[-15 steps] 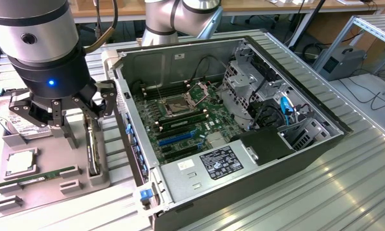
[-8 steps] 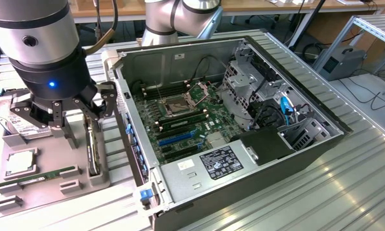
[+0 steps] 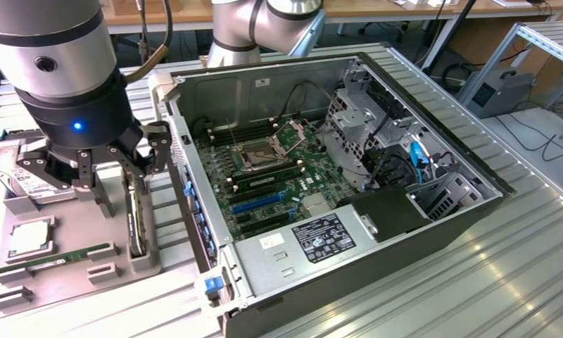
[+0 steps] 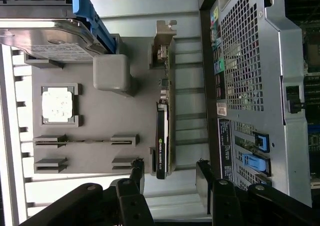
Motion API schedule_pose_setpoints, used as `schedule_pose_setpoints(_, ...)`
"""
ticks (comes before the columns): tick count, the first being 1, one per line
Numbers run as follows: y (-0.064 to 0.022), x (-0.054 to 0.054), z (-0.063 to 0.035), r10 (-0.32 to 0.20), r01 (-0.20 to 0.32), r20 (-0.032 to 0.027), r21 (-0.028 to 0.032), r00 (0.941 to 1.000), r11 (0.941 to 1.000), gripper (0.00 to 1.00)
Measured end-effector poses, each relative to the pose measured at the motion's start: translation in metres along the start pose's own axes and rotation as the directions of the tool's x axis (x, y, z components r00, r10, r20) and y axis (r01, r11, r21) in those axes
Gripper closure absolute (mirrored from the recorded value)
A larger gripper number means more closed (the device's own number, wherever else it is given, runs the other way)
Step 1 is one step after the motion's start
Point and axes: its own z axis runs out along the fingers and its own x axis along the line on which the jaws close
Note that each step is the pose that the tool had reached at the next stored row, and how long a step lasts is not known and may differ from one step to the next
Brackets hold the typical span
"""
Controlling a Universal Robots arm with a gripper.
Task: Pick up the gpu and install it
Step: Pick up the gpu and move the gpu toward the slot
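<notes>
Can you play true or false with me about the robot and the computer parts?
1. The gripper is open and holds nothing. True.
2. The gpu is already plugged in inside the computer. False: it stands on its edge in the gray tray beside the computer case.
3. The hard drive rests on the same gray tray. True.
4. The computer case is closed up. False: its side is off, and the motherboard shows inside.
</notes>
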Motion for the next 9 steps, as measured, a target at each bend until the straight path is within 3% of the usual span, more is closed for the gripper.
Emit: schedule_pose_setpoints(9,-0.0001,0.0,0.0024,0.0,0.0,0.0001,0.0002,1.0,1.0,0.46)
